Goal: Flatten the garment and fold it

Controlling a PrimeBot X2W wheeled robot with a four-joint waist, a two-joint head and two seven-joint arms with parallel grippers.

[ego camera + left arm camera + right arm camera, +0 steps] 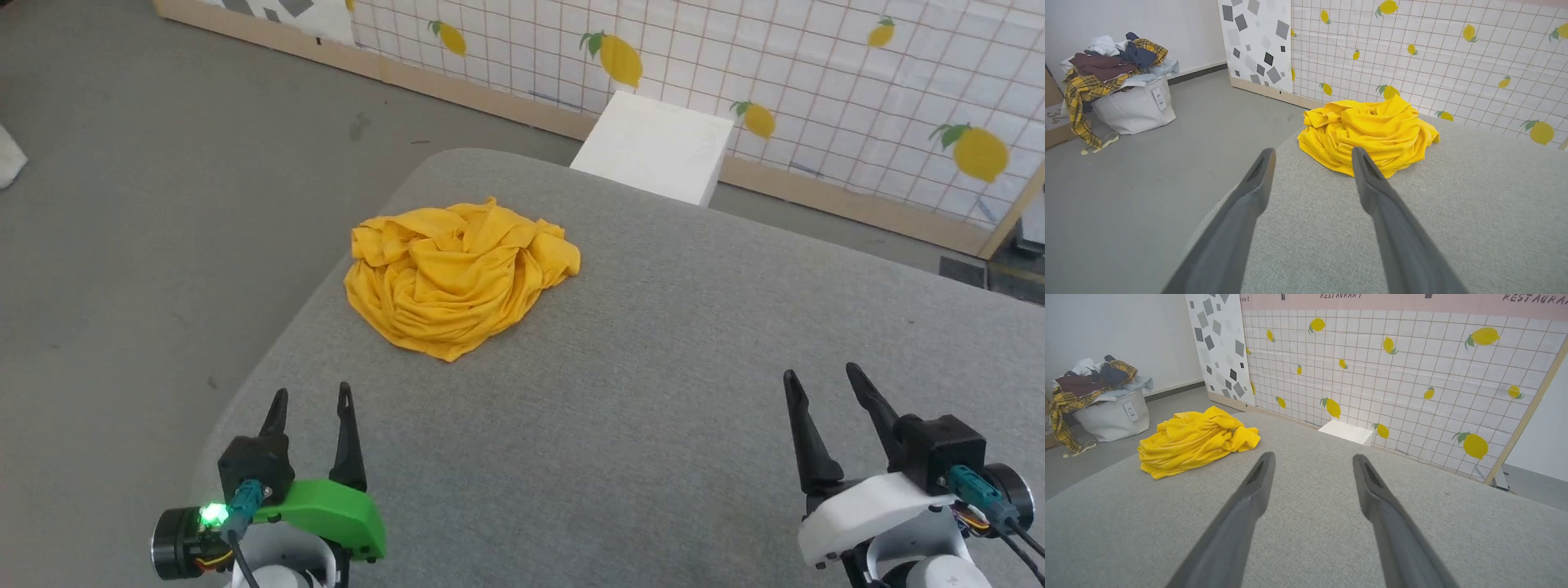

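**Crumpled yellow garment on the grey work surface, both grippers open and clear of it**

The bright yellow garment (457,273) lies in a bunched, heavily creased heap on the grey fabric-covered table (637,408), near the table's far left rounded corner. Its folds overlap, so neither sleeves nor any print can be made out. In the head view, the left gripper (313,390), with its green housing, sits at the lower left over the table's near edge. Its two dark fingers are spread and hold nothing, and the heap lies ahead of them and slightly to the right. The right gripper (821,372), with its white housing, sits at the lower right, well apart from the garment. Its fingers are likewise parted and empty. Beyond the table's far edge stands a white block (653,143) against a grid-patterned wall panel printed with lemons (816,73). In the left wrist view, a pale laundry bag (1133,108) heaped with mixed clothes stands on the grey floor (1147,196).
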